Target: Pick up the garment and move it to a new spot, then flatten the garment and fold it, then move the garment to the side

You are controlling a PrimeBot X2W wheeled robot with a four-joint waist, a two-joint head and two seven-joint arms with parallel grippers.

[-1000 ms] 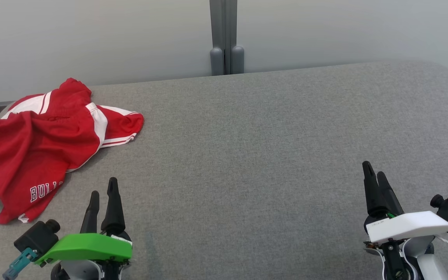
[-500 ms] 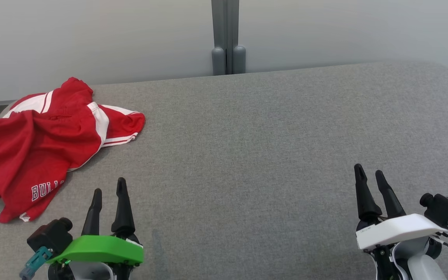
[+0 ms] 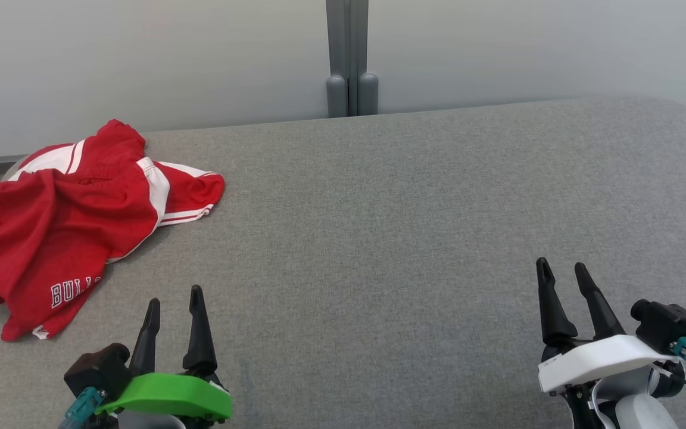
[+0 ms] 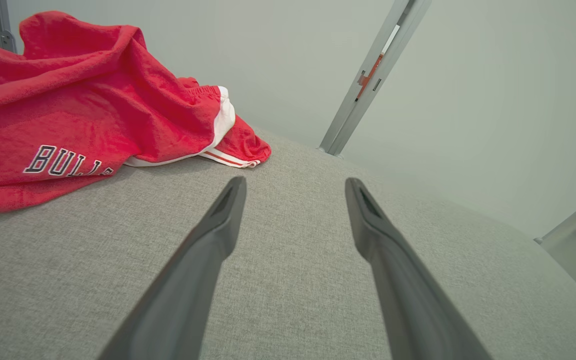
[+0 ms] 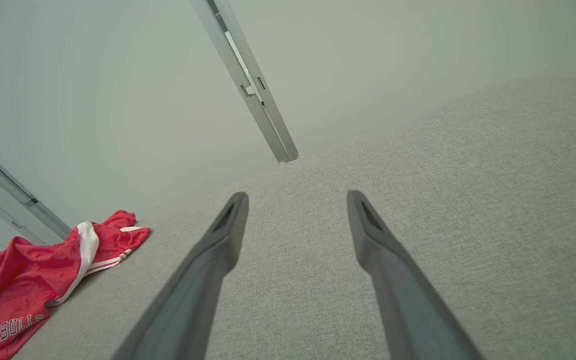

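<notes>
Head view: garment (image 3: 63, 232) sits crumpled at the far-left edge of the grey tabletop (image 3: 379, 208). One white sleeve is on top and the "BULLS" lettering is partly readable at the near hem. Nothing is touching it.

Progress as I read it is zero. It hasn't been picked up, so the move, flatten, fold and set-aside steps are all still open.

Left claw (image 3: 174, 295) is at lower left, near the garment's near hem but clear of it. Its fingers are parted to a moderate gap and empty. Left wrist view confirms this, with bare fabric between the fingers and the shirt (image 4: 68, 110) ahead and off to upper left.

The grey post (image 3: 348, 59) stands behind the far edge at centre, and the middle of the tabletop is bare, so I have room for a new spot.

Right claw (image 3: 560, 263) is at lower right, well apart from the garment, with the same moderate gap and nothing held. Right wrist view shows the shirt (image 5: 43, 280) small at lower left.

Versus 1 s ago:
- Both claws have stayed parted.
- The left claw sits lower and further right in the frame, and the right claw lower and further left.
- The whole picture has nudged slightly, so part of that is my camera moving.
- The garment's folds look unchanged, so I'd say it hasn't been disturbed.
</notes>
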